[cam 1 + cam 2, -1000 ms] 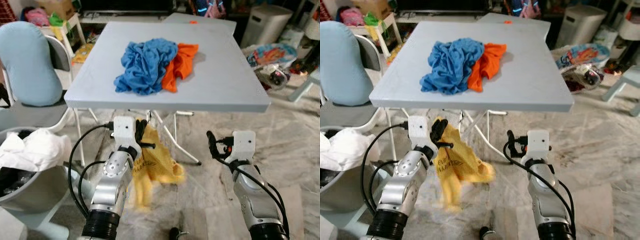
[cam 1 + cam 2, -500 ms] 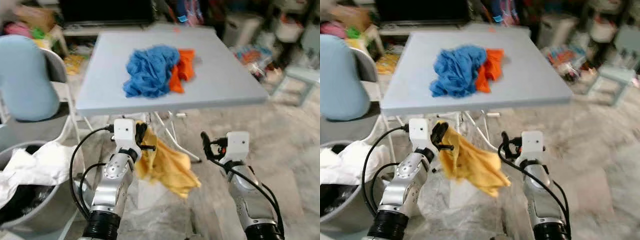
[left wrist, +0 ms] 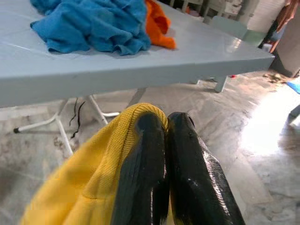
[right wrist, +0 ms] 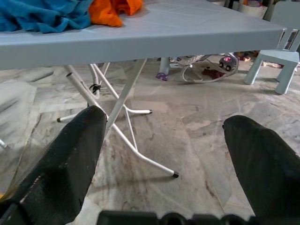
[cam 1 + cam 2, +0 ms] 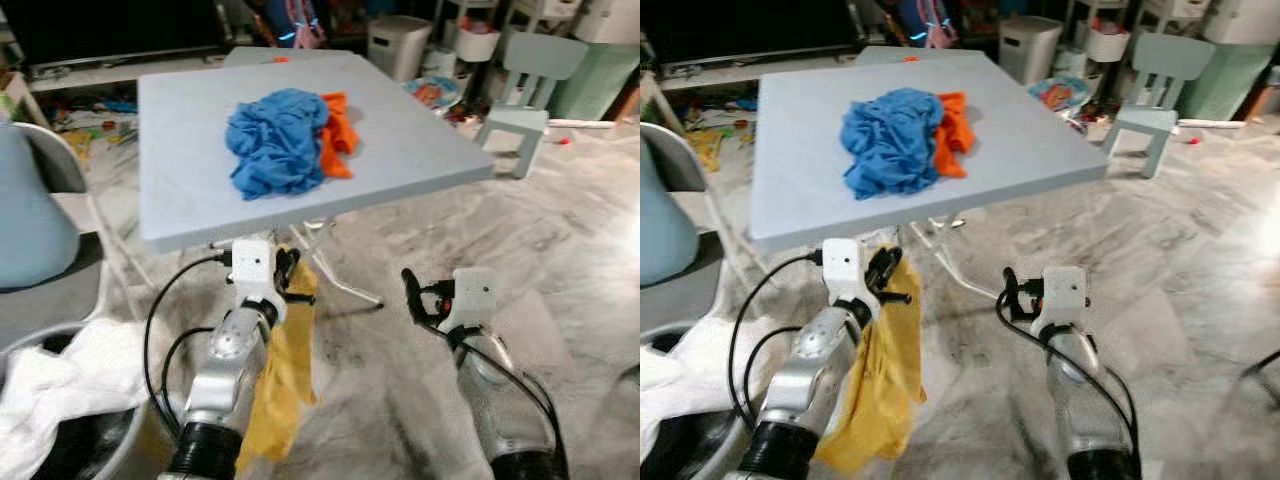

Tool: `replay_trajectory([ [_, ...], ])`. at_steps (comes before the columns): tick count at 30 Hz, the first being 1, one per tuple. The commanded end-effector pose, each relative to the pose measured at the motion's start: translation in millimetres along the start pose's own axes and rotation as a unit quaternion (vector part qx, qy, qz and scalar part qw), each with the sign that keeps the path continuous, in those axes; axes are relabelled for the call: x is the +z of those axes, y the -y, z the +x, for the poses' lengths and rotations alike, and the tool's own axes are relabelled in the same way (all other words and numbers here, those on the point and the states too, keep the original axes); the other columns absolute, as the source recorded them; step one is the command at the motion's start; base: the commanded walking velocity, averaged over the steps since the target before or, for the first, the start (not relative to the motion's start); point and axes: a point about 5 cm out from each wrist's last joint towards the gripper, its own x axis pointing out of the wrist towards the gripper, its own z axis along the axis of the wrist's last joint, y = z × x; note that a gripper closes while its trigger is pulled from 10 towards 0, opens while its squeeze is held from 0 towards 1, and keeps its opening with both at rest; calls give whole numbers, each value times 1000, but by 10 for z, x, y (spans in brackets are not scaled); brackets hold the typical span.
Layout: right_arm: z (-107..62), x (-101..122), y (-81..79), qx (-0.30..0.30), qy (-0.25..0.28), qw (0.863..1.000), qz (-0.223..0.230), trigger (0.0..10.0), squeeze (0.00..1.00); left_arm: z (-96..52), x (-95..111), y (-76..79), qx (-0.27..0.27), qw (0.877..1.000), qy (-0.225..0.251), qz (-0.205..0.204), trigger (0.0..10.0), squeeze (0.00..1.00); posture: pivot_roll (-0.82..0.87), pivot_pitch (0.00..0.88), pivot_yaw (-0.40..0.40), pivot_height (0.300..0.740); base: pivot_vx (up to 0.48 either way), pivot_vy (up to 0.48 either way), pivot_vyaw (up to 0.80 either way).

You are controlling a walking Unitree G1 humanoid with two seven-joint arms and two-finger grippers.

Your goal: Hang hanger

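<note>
Head views: left gripper (image 5: 288, 283) just below the near edge of the grey table (image 5: 180, 120), clamped on a yellow cloth (image 5: 280, 385) hanging straight down toward the floor; right gripper (image 5: 418, 298) empty, level with it, well apart to the right; blue cloth (image 5: 272, 140) and orange cloth (image 5: 335, 125) heaped on the tabletop, ahead and above both; no hanger or rail to be made out. Left wrist: fingers (image 3: 145, 173) pressed together, yellow fabric draped over them. Right wrist: fingers (image 4: 70, 154) spread wide, holding nothing.
</note>
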Motion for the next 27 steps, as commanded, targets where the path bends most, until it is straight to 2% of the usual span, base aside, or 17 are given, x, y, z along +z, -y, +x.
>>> replay_trajectory([
  [1,-5,20,50,-11,3,1000,-3,10000,0,12,118,102,-25,999,28,2,10000,0,-56,53,16,740,292,0,0],
  [4,-3,17,49,-11,1,1000,-5,10000,0,13,115,105,-24,999,27,0,10000,0,-56,53,16,740,292,0,0],
  [14,-26,9,-25,-6,5,1000,-6,10000,0,19,81,104,-37,999,12,13,10000,0,-58,64,33,740,367,0,-800],
  [24,-4,35,7,-10,7,1000,-8,10000,0,-12,22,143,-40,999,1,12,10000,0,-57,70,30,740,357,0,-800],
  [27,-8,24,8,-10,5,1000,-8,10000,0,-12,4,138,-38,999,-8,4,10000,0,-58,72,28,740,95,396,-573],
])
